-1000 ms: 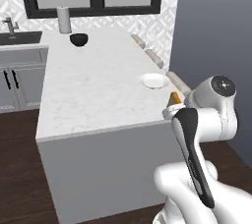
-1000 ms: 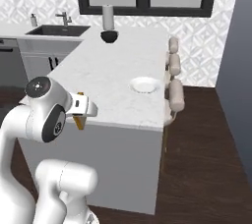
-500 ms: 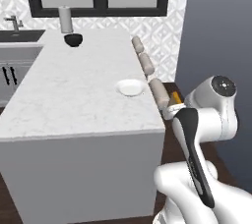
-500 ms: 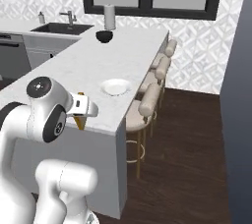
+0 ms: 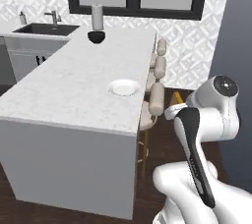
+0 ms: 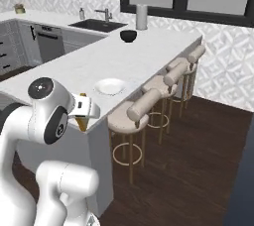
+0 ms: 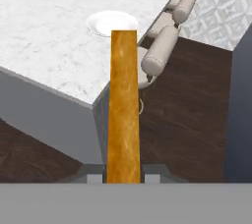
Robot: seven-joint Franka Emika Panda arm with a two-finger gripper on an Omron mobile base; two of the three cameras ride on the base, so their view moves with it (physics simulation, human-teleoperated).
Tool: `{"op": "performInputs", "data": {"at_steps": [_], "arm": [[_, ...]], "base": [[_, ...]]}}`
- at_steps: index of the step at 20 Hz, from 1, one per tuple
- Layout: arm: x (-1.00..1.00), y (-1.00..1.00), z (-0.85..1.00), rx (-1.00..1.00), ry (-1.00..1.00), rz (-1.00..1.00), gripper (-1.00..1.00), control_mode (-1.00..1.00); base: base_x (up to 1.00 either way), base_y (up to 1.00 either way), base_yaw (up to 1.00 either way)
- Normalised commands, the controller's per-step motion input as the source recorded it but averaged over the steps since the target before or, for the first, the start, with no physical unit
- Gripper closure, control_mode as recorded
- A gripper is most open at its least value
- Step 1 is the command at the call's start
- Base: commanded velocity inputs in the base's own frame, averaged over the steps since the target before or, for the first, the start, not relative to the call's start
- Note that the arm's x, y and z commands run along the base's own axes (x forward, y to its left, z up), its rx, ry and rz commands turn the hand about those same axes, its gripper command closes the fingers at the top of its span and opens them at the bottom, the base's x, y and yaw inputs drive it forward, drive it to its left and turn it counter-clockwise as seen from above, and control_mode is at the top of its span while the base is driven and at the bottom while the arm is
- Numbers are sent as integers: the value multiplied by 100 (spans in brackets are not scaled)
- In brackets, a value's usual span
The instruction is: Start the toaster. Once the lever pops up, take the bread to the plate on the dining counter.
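Bread (image 7: pixel 123 105) delivery is at the carrying stage, judging from the frames: the slice is out of the toaster and in the tool, so the toasting and the pick-up appear done, while placement on the plate is not yet done. Largest element first, the dining counter (image 5: pixel 64 90) lies ahead of the gripper (image 7: pixel 123 176) and extends away from it, its near corner just forward of and below the held slice in the hand view. A row of padded stools (image 6: pixel 149 103) stands along the counter's long side, ahead of the tool and to the right in that view. At the far end of the counter, well beyond the tool, stand a dark bowl (image 5: pixel 96 36) and a pale cylinder (image 5: pixel 97 15). The plate (image 7: pixel 112 22) rests on the marble top, ahead of the gripper and past the counter edge, bare, with nothing on it. The gripper is closed partway on the bread, which stands edge-on between the fingers, its orange-tan crust rising forward from the jaws; in the right base view the slice (image 6: pixel 83 121) shows as a small orange piece at the hand, short of the counter's near end. Remaining work, as a judgement: bring the hand over the counter to the plate, lower the slice onto it, and release.
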Motion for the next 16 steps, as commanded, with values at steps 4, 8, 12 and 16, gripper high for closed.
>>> {"op": "performInputs", "data": {"at_steps": [4,8,12,16], "arm": [[0,0,0,0,0,0,100,100],[0,0,0,0,0,0,100,100],[0,0,0,0,0,0,100,100],[0,0,0,0,0,0,100,100]], "base": [[22,-96,62],[36,-75,67],[40,-76,68],[15,-97,56]]}}
